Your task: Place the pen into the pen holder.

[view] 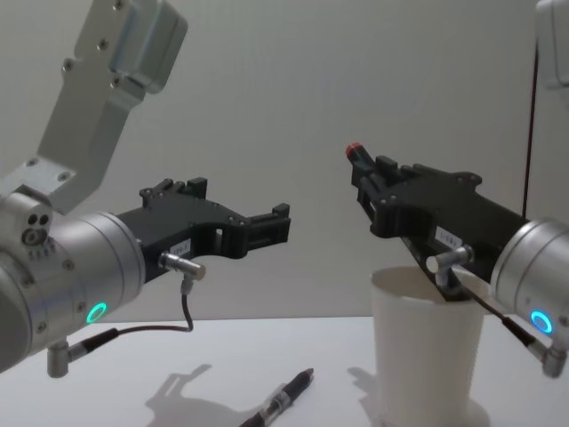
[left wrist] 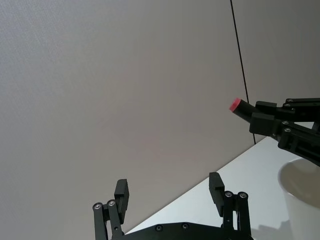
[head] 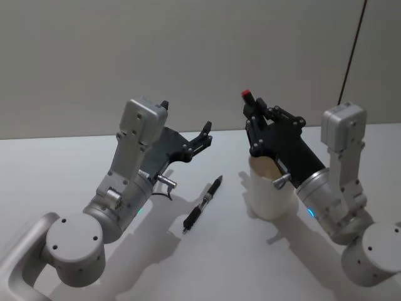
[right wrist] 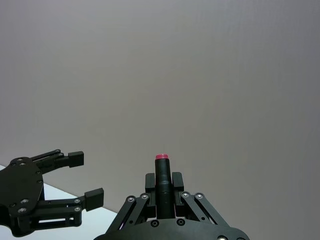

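Right end effector is closed on a red-tipped pen, held tilted above the rim of the white paper cup that serves as pen holder; the pen's lower end shows below the gripper, in the cup's mouth. The pen is judged light and stiff, with a smooth, slim barrel that could slip or pivot in a pinch, so a mid-barrel hold seems safest. The cup, apparently empty and thin-walled, would probably tip or slide at a light knock on its rim. The left end effector hovers wide open and empty, apart from the cup. A second pen lies flat on the white tabletop between the arms, clear of the cup's mouth. Nothing appears to block the descent.
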Controlling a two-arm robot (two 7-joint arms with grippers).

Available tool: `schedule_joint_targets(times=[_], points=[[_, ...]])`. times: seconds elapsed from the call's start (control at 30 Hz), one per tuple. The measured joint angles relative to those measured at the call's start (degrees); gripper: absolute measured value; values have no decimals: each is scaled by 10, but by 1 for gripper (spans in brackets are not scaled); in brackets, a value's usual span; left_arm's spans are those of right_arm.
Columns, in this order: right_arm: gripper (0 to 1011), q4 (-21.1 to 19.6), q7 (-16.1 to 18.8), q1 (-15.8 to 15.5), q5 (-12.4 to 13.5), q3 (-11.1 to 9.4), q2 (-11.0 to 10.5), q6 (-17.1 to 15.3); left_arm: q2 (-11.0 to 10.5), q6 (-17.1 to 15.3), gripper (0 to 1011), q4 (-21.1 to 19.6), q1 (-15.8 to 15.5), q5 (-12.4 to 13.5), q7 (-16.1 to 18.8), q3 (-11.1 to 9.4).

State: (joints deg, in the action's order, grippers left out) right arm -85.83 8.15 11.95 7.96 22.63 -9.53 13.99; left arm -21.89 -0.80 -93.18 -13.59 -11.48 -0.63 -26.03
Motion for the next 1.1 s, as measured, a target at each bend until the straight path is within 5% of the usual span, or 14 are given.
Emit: schedule_joint_targets(times=[1.1], points=[[185, 24, -29, -17, -44, -3, -6, 17, 0, 0, 1001, 0, 0, 0, 0, 0]])
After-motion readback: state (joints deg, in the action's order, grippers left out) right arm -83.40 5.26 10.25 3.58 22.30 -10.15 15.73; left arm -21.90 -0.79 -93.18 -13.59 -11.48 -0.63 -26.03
